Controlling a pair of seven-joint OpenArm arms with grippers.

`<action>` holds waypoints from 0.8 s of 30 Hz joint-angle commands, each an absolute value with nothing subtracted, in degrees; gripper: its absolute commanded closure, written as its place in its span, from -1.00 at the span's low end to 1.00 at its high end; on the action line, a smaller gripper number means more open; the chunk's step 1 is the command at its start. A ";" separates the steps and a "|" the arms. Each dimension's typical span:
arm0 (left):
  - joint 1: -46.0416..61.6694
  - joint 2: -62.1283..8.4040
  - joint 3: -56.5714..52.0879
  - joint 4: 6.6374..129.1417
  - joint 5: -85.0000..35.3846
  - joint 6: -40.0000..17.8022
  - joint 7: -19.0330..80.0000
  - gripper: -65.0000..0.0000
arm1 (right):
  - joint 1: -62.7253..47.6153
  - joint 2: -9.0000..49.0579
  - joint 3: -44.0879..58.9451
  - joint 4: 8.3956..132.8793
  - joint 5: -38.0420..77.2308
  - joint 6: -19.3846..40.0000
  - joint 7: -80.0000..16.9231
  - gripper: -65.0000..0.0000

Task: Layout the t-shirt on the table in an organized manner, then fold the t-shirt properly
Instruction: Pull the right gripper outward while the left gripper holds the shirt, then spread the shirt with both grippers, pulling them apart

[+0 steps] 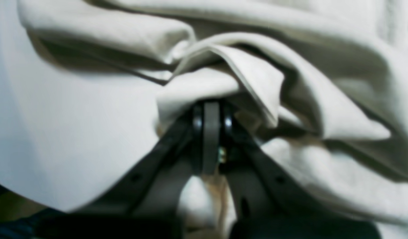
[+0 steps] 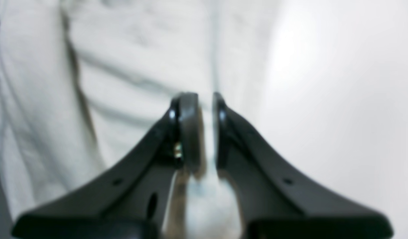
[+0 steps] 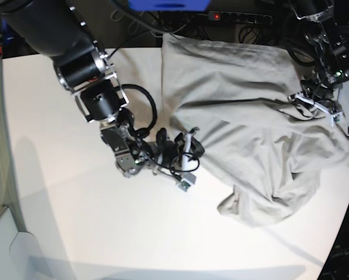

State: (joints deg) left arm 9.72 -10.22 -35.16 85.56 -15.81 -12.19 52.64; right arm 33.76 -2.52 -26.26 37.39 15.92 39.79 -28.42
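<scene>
- The plain light grey-beige cotton t-shirt (image 3: 244,122) lies crumpled over the large smooth white desk (image 3: 75,233), filling the half from about 12 o'clock round to 4 o'clock, with a bunched fold drooping near the 5 o'clock edge.
- The left gripper (image 1: 211,114), a black two-fingered claw, sits at the shirt's 3 o'clock side in the base view. Its jaws are pressed tight together, pinching a thick fold of the shirt's hem that bulges just above the tips.
- More cloth heaps in soft ridges behind that pinch, and bare desk shows to its 9 o'clock in the left wrist view.
- The right gripper (image 2: 205,109) lies low at the shirt's 9 o'clock edge, near the desk's middle. Its jaws stand a narrow slit apart, and pale cloth shows in the gap; the blurred view does not let me tell whether they grip it.
- The shirt runs off toward 11 o'clock in the right wrist view, bare desk toward 2 o'clock.
</scene>
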 commanded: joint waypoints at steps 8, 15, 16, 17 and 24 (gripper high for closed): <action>10.42 -9.45 -34.59 85.32 -23.08 -12.18 56.75 1.00 | 35.21 6.90 -25.63 37.85 15.34 37.32 -31.34 0.81; 10.42 -9.45 -30.81 85.32 -28.62 -12.18 56.75 1.00 | 33.27 15.16 -16.40 38.11 15.25 36.26 -31.60 0.81; 10.42 -9.45 -30.02 85.32 -28.44 -12.18 56.66 1.00 | 33.19 15.87 -15.78 38.11 15.25 36.26 -31.60 0.81; 10.42 -9.45 -29.05 85.23 -28.44 -12.00 56.40 1.00 | 33.19 16.57 -15.52 38.11 15.25 36.35 -31.60 0.81; 9.63 -9.71 -26.77 84.62 -28.35 -11.91 56.22 1.00 | 25.98 19.21 -15.43 49.36 15.16 40.00 -36.09 0.81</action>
